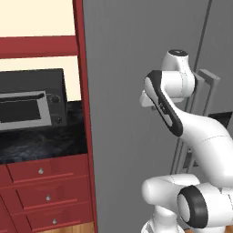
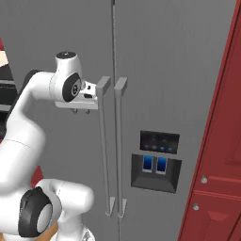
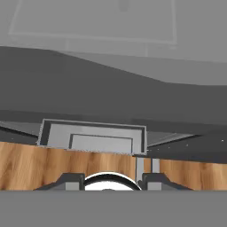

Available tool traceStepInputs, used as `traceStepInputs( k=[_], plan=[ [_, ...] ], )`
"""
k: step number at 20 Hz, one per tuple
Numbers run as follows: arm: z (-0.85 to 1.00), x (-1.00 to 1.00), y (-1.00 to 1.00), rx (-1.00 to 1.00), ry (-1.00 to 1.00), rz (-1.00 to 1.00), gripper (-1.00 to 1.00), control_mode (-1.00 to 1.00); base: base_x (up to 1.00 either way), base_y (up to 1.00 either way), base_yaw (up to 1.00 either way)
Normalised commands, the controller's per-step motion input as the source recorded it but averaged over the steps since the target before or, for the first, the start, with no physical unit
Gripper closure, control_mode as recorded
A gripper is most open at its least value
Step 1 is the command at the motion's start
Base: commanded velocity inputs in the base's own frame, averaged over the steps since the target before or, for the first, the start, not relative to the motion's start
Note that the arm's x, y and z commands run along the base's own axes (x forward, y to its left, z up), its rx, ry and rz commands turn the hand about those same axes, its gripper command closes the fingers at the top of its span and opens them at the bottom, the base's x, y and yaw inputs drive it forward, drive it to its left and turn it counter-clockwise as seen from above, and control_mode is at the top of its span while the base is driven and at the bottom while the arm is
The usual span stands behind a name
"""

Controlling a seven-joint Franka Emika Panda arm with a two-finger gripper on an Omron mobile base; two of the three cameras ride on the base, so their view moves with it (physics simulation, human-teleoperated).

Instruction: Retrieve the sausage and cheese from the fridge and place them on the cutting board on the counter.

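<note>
The tall grey side-by-side fridge (image 2: pixel 174 70) fills most of the right base view, both doors shut, its seam running down from the top centre. Two long vertical grey bar handles stand side by side at centre frame: the left bar handle (image 2: pixel 102 146) and the right bar handle (image 2: pixel 120 146). Lower right of them sits the blue-lit dispenser panel (image 2: pixel 156 162). A dark red cabinet side (image 2: pixel 221 141) closes the right edge of that frame, leaving bare door face between it and the handles.

The two-finger gripper (image 2: pixel 96 90) on the white arm is at the top bracket of the left bar handle, upper left of centre, pressed up to it. Its jaws are wide open, with no bar between them.

In the left base view the fridge's flat grey left door front occupies the centre, bordered on its left by a dark red upright post (image 1: pixel 84 91). Left of that post lies the black marbled stone counter (image 1: pixel 41 143) over dark red drawers (image 1: pixel 45 191), carrying a dark boxy toaster oven (image 1: pixel 32 100) at middle left.

The hand view shows wooden plank flooring (image 3: pixel 26 166) across the lower part.
</note>
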Motion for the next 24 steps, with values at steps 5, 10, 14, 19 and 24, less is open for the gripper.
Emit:
traceStepInputs(
  k=[5,10,14,19,24],
  plan=[
    [0.0,0.0,0.0,0.0,0.0,0.0,-1.0,1.0,-0.42,0.0,-0.02],
    [0.0,0.0,0.0,0.0,0.0,0.0,-1.0,1.0,-0.87,0.0,-0.06],
    [0.0,0.0,0.0,0.0,0.0,0.0,-1.0,1.0,-0.22,-0.18,-0.05],
    [0.0,0.0,0.0,0.0,0.0,0.0,-1.0,1.0,0.0,-0.86,0.0],
    [0.0,0.0,0.0,0.0,0.0,0.0,-1.0,1.0,0.01,-0.79,0.18]
  ],
)
